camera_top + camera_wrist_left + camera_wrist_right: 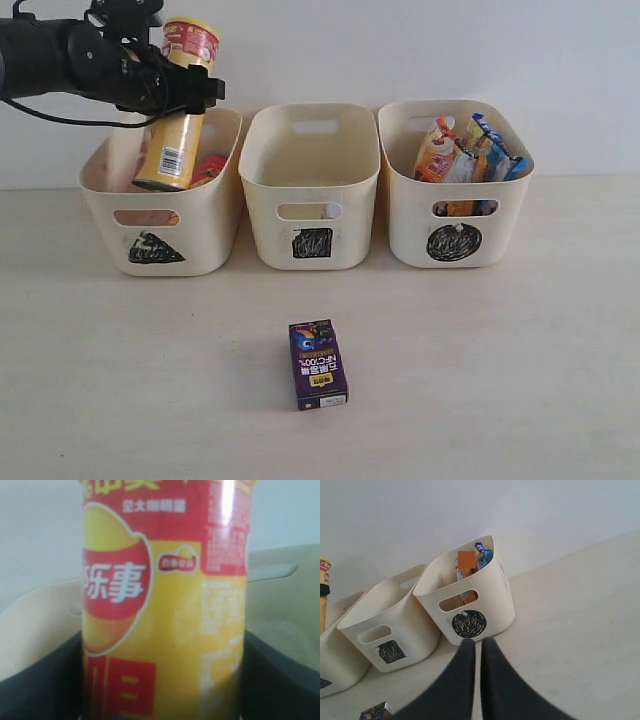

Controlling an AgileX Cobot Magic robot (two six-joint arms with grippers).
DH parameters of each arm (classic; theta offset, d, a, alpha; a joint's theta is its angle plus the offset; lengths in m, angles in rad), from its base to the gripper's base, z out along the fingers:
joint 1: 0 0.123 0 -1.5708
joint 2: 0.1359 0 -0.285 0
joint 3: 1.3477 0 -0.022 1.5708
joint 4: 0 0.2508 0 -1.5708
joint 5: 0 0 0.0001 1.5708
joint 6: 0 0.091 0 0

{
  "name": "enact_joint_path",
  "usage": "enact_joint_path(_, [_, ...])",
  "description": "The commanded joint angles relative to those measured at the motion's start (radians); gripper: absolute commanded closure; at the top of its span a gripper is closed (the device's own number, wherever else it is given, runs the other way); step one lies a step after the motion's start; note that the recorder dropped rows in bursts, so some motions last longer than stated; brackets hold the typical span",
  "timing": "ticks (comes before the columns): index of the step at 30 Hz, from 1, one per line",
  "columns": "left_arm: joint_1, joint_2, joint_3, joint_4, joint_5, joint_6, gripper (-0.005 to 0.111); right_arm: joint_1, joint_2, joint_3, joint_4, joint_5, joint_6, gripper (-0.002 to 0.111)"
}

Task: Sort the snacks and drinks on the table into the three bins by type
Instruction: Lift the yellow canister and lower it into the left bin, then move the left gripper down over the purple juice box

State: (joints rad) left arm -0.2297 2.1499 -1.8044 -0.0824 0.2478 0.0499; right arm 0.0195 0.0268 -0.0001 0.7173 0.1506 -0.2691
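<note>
Pale wall [420,50] behind, cream tabletop [520,380] in front. Three cream bins sit in a row near the wall, just beside each other: triangle bin [105,205] on the left of the ext. view, square bin [268,195] in the middle, circle bin [405,215] on the right.

L gripper [180,92], black, is clamped round the yellow-orange-red tube [178,150] approx mid-body, fingers either side. The tube hangs tilted over the triangle bin w/ its yellow lid [196,22] up and leaning toward the middle bin. Its lower end dips inside the rim; can't tell if it touches the bin floor. In the left wrist view the tube fills the pic, dark fingers [40,690] pressed at both flanks. A red item [209,168] lies in the same bin beside the tube's base, mostly hidden.

Circle bin holds both bags standing up: orange bag [437,155] toward the square bin, blue-white bag [497,150] on the far side, tops poking above the rim.

Purple carton [318,363] lies flat on the table in front of the square bin, well apart from all bins and from both grippers.

R gripper [478,642] isn't in the ext. view. In its own wrist view the jaws are pressed together w/ nothing btw them, above bare table, near the circle bin's front.
</note>
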Motion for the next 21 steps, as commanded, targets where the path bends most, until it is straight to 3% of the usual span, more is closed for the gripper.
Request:
enact_joint_path(1, [0.002,0.038,-0.048,-0.004,-0.005,-0.004,0.088,0.001,-0.005,0.0,0.002,-0.005,-0.002,0.108])
enact_joint_path(7, [0.016,0.074,-0.086,0.002,0.085,-0.004,0.035,0.001,-0.005,0.0,0.002,-0.005,-0.002,0.108])
enact_joint_path(9, [0.023,0.074,-0.098,0.028,0.099,-0.004,0.029,0.001,-0.005,0.0,0.002,-0.005,-0.002,0.108])
enact_joint_path(14, [0.025,0.05,-0.194,0.101,0.232,-0.004,0.03,0.001,-0.005,0.0,0.002,-0.005,-0.002,0.108])
enact_joint_path(16, [0.025,0.021,-0.218,0.101,0.28,-0.008,0.039,0.001,-0.005,0.0,0.002,-0.005,-0.002,0.108])
enact_joint_path(19, [0.025,-0.027,-0.224,0.101,0.334,-0.008,0.056,0.001,-0.005,0.0,0.002,-0.005,-0.002,0.108])
enact_joint_path(21, [0.025,-0.081,-0.224,0.098,0.412,-0.008,0.085,0.001,-0.005,0.0,0.002,-0.005,-0.002,0.108])
